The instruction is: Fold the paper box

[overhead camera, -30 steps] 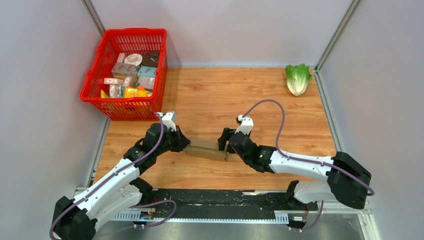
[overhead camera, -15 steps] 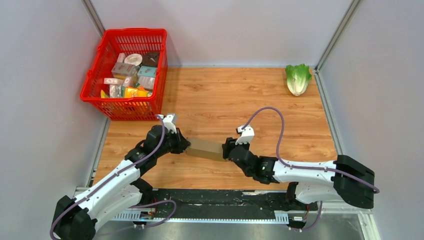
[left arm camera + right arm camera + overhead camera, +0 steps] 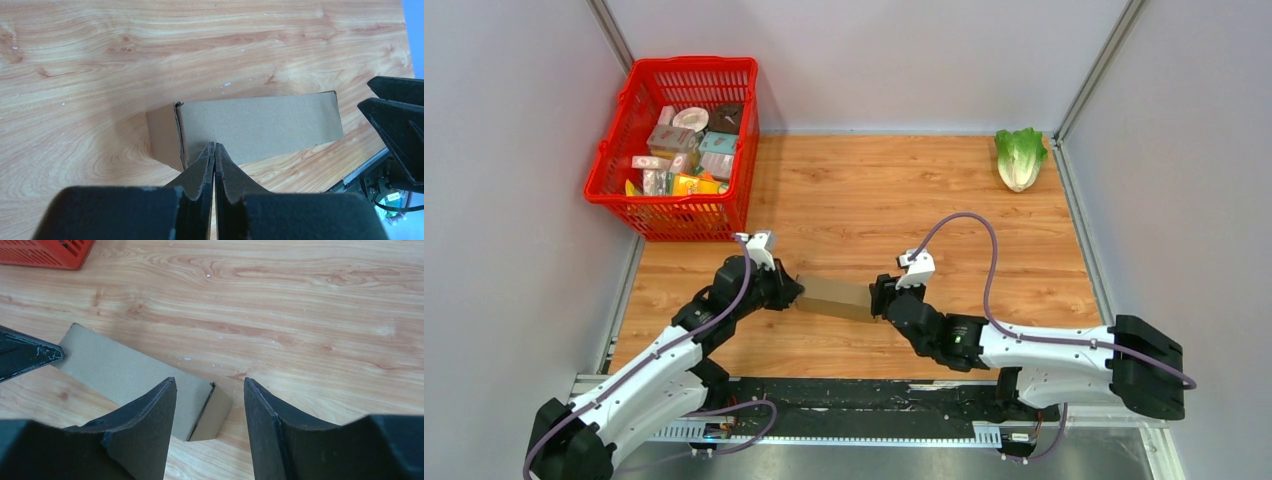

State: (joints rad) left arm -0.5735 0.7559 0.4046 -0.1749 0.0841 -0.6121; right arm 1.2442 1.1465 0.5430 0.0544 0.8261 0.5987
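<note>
The paper box [image 3: 836, 297] is a small closed brown cardboard box lying flat on the wooden table between my two grippers. My left gripper [image 3: 792, 293] is shut with nothing between its fingers. In the left wrist view its tips [image 3: 214, 145] rest against the long side of the paper box [image 3: 260, 125], near the left end. My right gripper [image 3: 880, 298] is open at the other end. In the right wrist view the end corner of the paper box [image 3: 135, 372] lies under the gap of the right gripper [image 3: 210, 381], with the left finger over the box top.
A red basket [image 3: 692, 63] full of small printed packages stands at the back left, close behind the left arm. A head of lettuce [image 3: 1020, 157] lies at the back right corner. Grey walls close in the table on three sides.
My right gripper has narrowed its jaws and risen slightly, staying over the box's right end. The left gripper stays shut against the box and has hardly moved.
</note>
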